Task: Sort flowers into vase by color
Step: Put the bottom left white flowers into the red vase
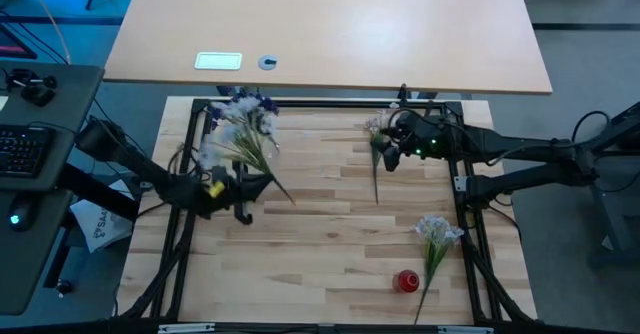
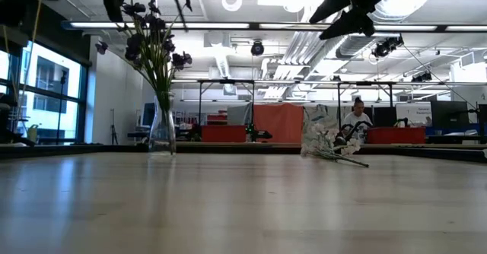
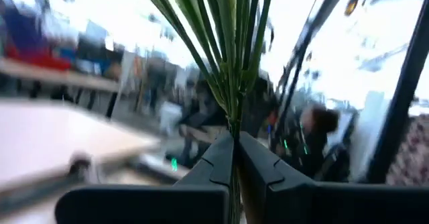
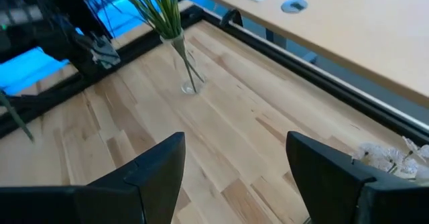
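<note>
table: pale wood plank tabletop (image 1: 320, 234) inside a black frame, open lab behind.
vase: clear glass vase (image 2: 162, 132) at the far left corner, purple blooms already in it.
left gripper (image 3: 234, 158): fingers pinched tight on a bunch of thin green stems (image 3: 228, 56), beside the vase.
right gripper (image 4: 234, 177): partly open, empty, far right, above a white-bloom spray (image 1: 378, 139).
other flowers: second white spray (image 1: 436, 236) near right, by a small red object (image 1: 406, 280).
key relation: held stems' long axis runs diagonally towards the vase, left arm nearer.

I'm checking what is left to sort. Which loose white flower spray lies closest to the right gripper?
The white spray at the table's far side, right beside the right gripper. The other loose white spray lies nearer the front edge, by the red object.
</note>
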Controlling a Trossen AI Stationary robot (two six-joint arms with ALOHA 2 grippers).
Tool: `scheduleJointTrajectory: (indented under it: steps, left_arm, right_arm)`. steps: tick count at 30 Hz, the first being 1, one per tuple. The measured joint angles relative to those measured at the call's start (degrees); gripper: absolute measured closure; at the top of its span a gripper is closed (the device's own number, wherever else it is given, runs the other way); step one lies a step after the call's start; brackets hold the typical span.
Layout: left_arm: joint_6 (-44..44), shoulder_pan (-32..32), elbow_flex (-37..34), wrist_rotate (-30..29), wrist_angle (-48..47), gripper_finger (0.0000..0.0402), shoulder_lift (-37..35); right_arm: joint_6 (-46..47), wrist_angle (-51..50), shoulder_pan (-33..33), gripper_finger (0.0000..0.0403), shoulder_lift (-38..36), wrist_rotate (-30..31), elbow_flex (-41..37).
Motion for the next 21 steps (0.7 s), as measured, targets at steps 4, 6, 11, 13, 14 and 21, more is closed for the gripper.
scheduleJointTrajectory:
  steps: [4,6,11,13,14,21]
  left_arm:
    - [8.94,5.8,0.36,1.58,0.3,0.0401,-0.32]
    - [11.51,7.79,0.69,0.96,-0.25,0.0401,-0.34]
    - [14.98,9.94,0.69,-3.7,-2.42,0.0401,-0.5]
    - [17.93,10.64,0.69,-8.61,-4.55,0.0401,-0.45]
    - [19.37,11.35,0.69,-11.56,-4.91,0.0401,-0.43]
    - [21.87,18.86,0.69,-15.16,-4.77,0.0401,-0.5]
  right_arm:
    - [-0.01,0.43,-0.02,0.0149,2.11,-1.16,0.0]
    - [-0.52,0.68,0.0,0.0149,2.66,-2.11,0.0]
    - [-0.92,2.03,0.0,0.0149,2.35,-2.57,0.0]
    - [-0.92,2.32,0.0,0.0149,2.04,-2.56,0.0]
    - [-0.92,2.44,0.0,0.0149,1.92,-2.55,0.0]
    - [-1.97,3.8,-0.01,0.0149,1.88,-2.55,0.0]
